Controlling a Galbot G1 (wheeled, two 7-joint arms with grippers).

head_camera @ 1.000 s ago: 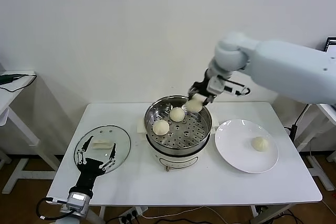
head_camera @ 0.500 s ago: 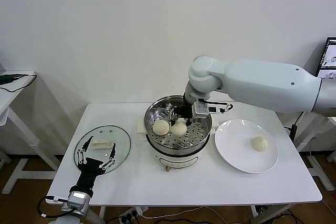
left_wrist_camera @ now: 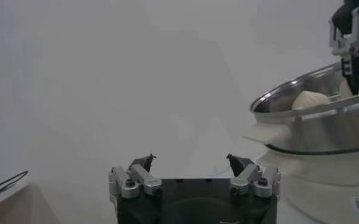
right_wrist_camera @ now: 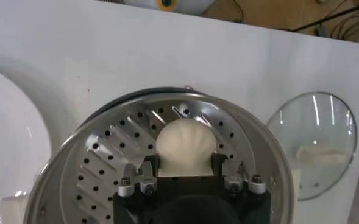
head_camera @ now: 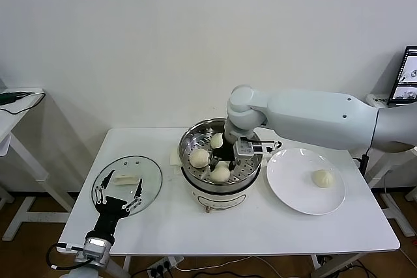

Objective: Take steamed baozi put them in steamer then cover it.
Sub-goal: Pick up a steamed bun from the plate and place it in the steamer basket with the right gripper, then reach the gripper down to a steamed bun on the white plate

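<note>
Steamer (head_camera: 221,190) sat mid-table on its white base, and I had the right gripper (head_camera: 225,161) down inside it, jaws clamped on a baozi (right_wrist_camera: 186,145) at the front of the perforated floor. Two more buns (head_camera: 199,157) sat toward the back-left. Cover (head_camera: 127,183) lay flat off to my left, the left gripper (head_camera: 118,194) hanging wide open over it. One last bun (head_camera: 323,178) was on the plate (head_camera: 287,187).

white table (head_camera: 163,226), steamer (head_camera: 221,180), cover (head_camera: 127,183), plate (head_camera: 293,190)
</note>
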